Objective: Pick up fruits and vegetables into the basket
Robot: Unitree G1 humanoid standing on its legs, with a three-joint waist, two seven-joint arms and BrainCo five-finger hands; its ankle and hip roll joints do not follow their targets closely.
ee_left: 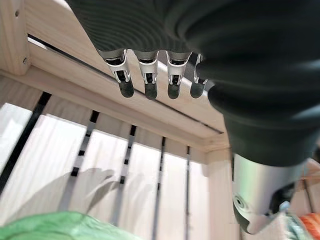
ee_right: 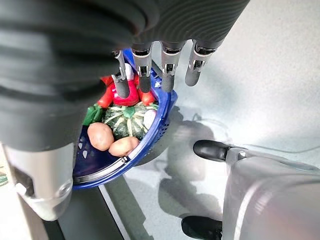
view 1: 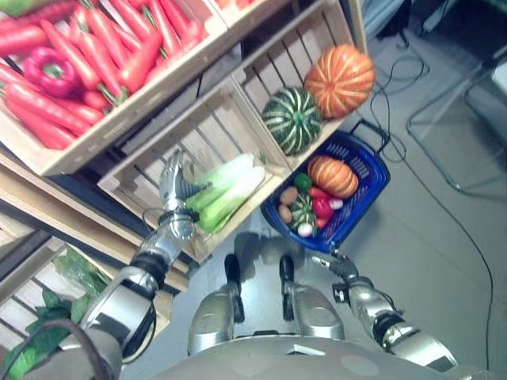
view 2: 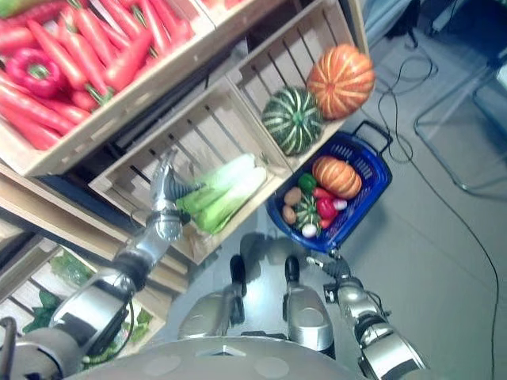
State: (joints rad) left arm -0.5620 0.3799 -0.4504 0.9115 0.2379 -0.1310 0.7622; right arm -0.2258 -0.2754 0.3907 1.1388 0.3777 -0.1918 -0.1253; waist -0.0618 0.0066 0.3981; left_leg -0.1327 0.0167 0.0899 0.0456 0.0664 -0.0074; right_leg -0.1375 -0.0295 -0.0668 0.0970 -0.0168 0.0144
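Step in hand: I judge this as the reach for the next vegetable; my left robot hand [view 1: 176, 188] is inside the middle wooden crate [view 1: 150, 170], just beside the pale green cabbages [view 1: 228, 190] lying toward the crate's front right corner.
Left robot hand state: fingers [ee_left: 148, 80] straight and apart, holding nothing; the left wrist view has the crate's slats past them and a patch of green leaf below.
Right robot hand: my right robot hand [ee_right: 150, 60] hangs low over the floor, near the blue basket [view 1: 372, 170], fingers relaxed and empty.
Basket: on the floor below the front edge of the crate shelf, already carrying an orange pumpkin [view 1: 333, 176], a small green squash [ee_right: 125, 122], two potatoes [ee_right: 101, 136], red peppers [view 1: 322, 206] and a few small pieces I cannot make out.
Left on the shelf: a striped green squash [view 1: 291, 119] and an orange pumpkin in the right-hand crate; carrots [view 1: 95, 47] and a red pepper in the upper crate.
Next move calls for: bringing the left fingers over one cabbage and curling round it before carrying it right to the basket; the heads lie touching, so I expect one may drag its neighbour.
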